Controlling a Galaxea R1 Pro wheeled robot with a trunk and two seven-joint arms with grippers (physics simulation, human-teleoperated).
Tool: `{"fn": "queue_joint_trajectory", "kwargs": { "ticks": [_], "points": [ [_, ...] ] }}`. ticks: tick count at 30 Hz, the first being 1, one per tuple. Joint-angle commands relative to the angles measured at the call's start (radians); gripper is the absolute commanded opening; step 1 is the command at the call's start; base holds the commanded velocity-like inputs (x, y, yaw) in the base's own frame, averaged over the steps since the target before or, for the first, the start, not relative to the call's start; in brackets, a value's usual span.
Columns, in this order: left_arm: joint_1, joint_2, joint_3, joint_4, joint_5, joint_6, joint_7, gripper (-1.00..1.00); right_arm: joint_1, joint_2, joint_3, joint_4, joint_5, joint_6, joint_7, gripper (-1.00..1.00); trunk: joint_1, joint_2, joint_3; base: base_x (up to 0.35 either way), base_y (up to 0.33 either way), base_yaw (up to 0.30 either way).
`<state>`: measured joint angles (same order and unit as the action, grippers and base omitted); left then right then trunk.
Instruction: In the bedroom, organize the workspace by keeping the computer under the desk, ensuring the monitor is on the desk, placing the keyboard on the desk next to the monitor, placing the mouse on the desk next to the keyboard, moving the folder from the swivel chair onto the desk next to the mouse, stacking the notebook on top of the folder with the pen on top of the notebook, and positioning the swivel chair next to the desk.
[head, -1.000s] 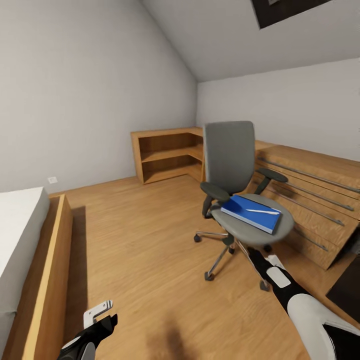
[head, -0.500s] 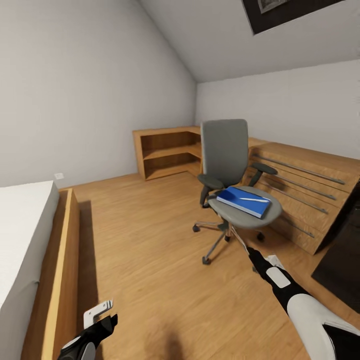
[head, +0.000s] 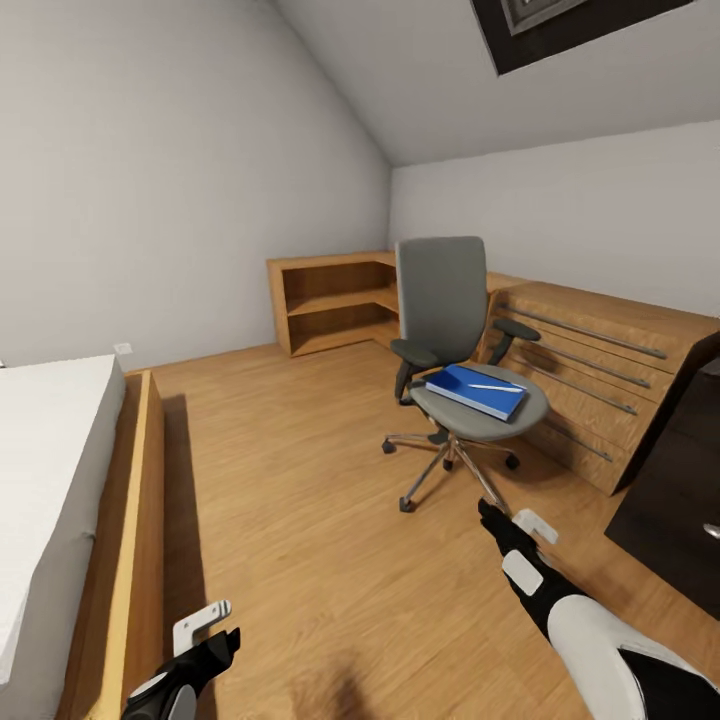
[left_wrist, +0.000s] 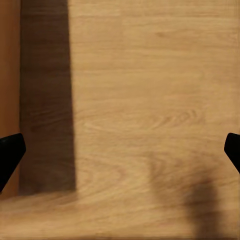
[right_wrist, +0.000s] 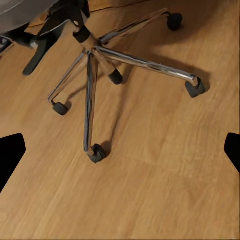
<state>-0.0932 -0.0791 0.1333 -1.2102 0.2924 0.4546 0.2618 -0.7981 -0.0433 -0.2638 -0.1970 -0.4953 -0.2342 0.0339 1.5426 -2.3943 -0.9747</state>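
One swivel chair (head: 455, 350) with folder (head: 475, 390) now looks farther away.

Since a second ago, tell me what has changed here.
The whole view has shifted, so the camera moved, not the furniture: the swivel chair sits smaller and farther off, more bed shows, and more of the dark drawer unit too. The folder with the pen stays on the seat. Both end effectors, left and right, stay open and empty.

The grey-seated swivel chair (head: 452, 345) on its chrome star base carries a flat bright-blue folder (head: 474, 390) (thin white pen (head: 495, 386) atop).
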Motion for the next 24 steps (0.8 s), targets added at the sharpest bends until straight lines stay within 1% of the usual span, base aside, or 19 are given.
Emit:
{"fn": "queue_joint_trajectory", "kwargs": {
  "ticks": [1, 4, 6, 7, 8, 12, 13, 15, 17, 19, 21, 23, 24],
  "points": [
    [0.000, 0.000, -0.001, 0.001, 0.011, 0.003, 0.006, 1.00, -0.001, 0.004, 0.002, 0.018, 0.011, -0.038, 0.003, 1.00, 0.000, 0.000, -0.001, -0.017, -0.006, 0.000],
    [0.000, 0.000, -0.014, 0.013, 0.010, 0.001, 0.006, 1.00, 0.000, 0.015, 0.002, 0.070, 0.063, -0.132, 0.002, 1.00, -0.012, 0.021, 0.008, -0.011, -0.004, 0.000],
    [0.000, 0.001, -0.028, 0.023, 0.008, -0.001, 0.006, 1.00, 0.000, 0.019, 0.002, 0.106, 0.089, -0.187, 0.002, 1.00, -0.019, 0.035, 0.015, -0.006, -0.002, 0.000],
    [0.000, 0.001, -0.043, 0.029, 0.008, -0.002, 0.007, 1.00, 0.001, 0.022, 0.002, 0.140, 0.107, -0.234, 0.002, 1.00, -0.023, 0.042, 0.018, -0.004, -0.001, 0.000],
    [0.000, 0.001, -0.069, 0.037, 0.007, -0.003, 0.008, 1.00, 0.007, 0.024, 0.001, 0.182, 0.129, -0.299, 0.003, 1.00, -0.027, 0.049, 0.021, -0.001, -0.001, 0.000],
    [0.000, 0.001, -0.086, 0.041, 0.006, -0.003, 0.009, 1.00, 0.046, 0.025, 0.001, 0.202, 0.154, -0.346, 0.004, 1.00, -0.042, 0.077, 0.034, 0.000, 0.000, 0.000],
    [0.000, 0.000, -0.092, 0.042, 0.006, -0.003, 0.009, 1.00, 0.072, 0.025, 0.002, 0.205, 0.170, -0.367, 0.004, 1.00, -0.046, 0.084, 0.037, 0.000, 0.000, 0.000],
    [0.000, 0.000, -0.098, 0.042, 0.006, -0.003, 0.009, 1.00, 0.098, 0.025, 0.002, 0.207, 0.191, -0.391, 0.004, 1.00, -0.054, 0.098, 0.043, 0.000, 0.000, 0.000],
    [0.000, 0.000, -0.104, 0.045, 0.007, -0.004, 0.010, 1.00, 0.143, 0.025, 0.002, 0.211, 0.237, -0.434, 0.003, 1.00, -0.062, 0.112, 0.049, 0.000, 0.000, 0.000],
    [0.000, -0.001, -0.108, 0.067, 0.007, -0.004, 0.011, 1.00, 0.173, 0.025, 0.002, 0.213, 0.266, -0.456, 0.001, 1.00, -0.069, 0.126, 0.055, 0.000, 0.000, 0.000],
    [0.000, -0.002, -0.111, 0.083, 0.007, -0.008, 0.011, 1.00, 0.186, 0.024, 0.002, 0.214, 0.273, -0.462, 0.001, 1.00, -0.077, 0.140, 0.062, 0.000, 0.000, 0.000],
    [0.000, -0.003, -0.116, 0.108, 0.008, -0.028, 0.011, 1.00, 0.207, 0.024, 0.002, 0.215, 0.280, -0.468, 0.002, 1.00, -0.085, 0.154, 0.068, 0.000, 0.000, 0.000],
    [0.000, -0.004, -0.124, 0.128, 0.008, -0.050, 0.012, 1.00, 0.217, 0.024, 0.001, 0.215, 0.283, -0.470, 0.002, 1.00, -0.088, 0.161, 0.071, 0.000, 0.000, 0.000]
  ]
}}
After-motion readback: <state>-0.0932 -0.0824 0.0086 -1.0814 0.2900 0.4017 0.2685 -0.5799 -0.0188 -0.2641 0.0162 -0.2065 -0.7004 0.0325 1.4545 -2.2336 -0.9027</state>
